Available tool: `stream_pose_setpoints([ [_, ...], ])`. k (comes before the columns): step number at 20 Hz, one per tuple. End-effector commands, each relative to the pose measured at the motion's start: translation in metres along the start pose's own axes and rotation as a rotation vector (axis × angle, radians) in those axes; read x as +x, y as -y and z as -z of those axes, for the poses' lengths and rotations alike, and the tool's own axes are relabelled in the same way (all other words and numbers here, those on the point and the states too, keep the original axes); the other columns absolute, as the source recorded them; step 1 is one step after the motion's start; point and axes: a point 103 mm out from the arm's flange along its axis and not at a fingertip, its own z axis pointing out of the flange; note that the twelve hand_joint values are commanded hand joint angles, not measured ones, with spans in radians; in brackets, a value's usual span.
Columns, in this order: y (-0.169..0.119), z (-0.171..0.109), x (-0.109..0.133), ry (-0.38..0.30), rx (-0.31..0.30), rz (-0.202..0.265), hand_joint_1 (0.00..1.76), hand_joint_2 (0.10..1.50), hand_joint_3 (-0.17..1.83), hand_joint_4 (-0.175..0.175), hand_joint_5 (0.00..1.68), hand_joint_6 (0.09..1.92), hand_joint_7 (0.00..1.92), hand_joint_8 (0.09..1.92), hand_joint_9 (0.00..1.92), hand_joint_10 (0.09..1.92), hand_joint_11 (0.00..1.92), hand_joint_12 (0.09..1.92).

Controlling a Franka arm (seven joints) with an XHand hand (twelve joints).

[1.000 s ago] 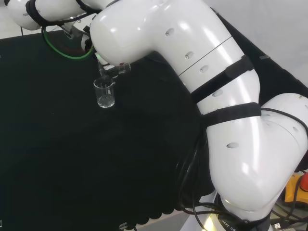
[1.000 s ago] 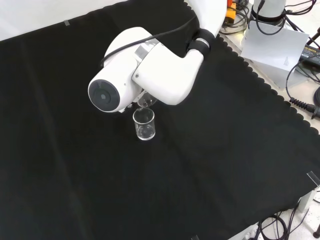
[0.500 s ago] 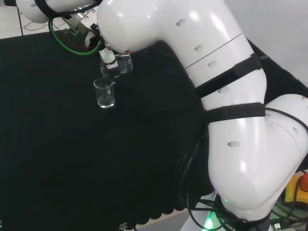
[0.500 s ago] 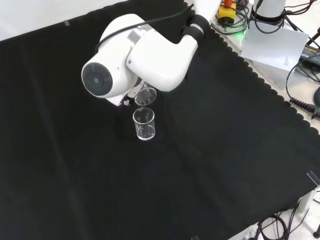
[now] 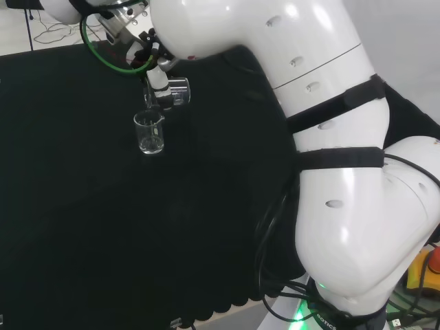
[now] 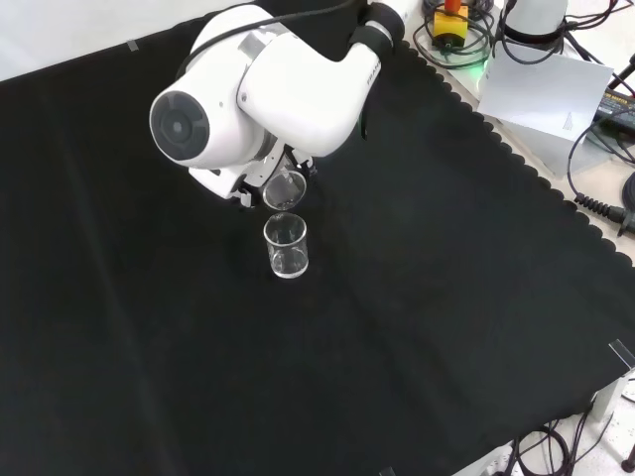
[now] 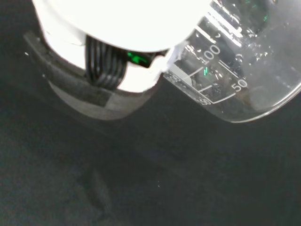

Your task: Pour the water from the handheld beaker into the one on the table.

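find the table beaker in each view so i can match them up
Head view: table beaker upper left on the cloth, upright.
Front view: table beaker left of centre, upright.
Wrist view: I cannot make it out.
Shared landmark: the held beaker, tilted just above it.

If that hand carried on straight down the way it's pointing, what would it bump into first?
Probably the standing beaker. The hand tips the held beaker just above it, so glass would likely meet glass before the black cloth. Depth is hard to judge, so it might just miss.
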Motion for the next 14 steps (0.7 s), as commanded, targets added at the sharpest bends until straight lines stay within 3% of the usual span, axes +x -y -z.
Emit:
stream_pose_setpoints([
  [1, -0.004, -0.012, -0.012, -0.127, -0.096, 0.052, 1.29, 0.71, 0.65, -0.175, 1.12, 0.9, 1.18, 0.88, 1.45, 0.71, 1.11, 0.87],
  [6, -0.011, -0.027, -0.029, -0.227, -0.158, 0.089, 1.29, 0.71, 0.65, -0.175, 1.12, 0.9, 1.18, 0.88, 1.45, 0.71, 1.11, 0.87],
  [11, -0.015, -0.034, -0.042, -0.288, -0.246, 0.115, 1.29, 0.71, 0.65, -0.175, 1.12, 0.9, 1.18, 0.88, 1.44, 0.71, 1.11, 0.87],
  [14, -0.018, -0.037, -0.048, -0.329, -0.295, 0.153, 1.29, 0.71, 0.65, -0.175, 1.12, 0.9, 1.18, 0.88, 1.44, 0.71, 1.11, 0.88],
])
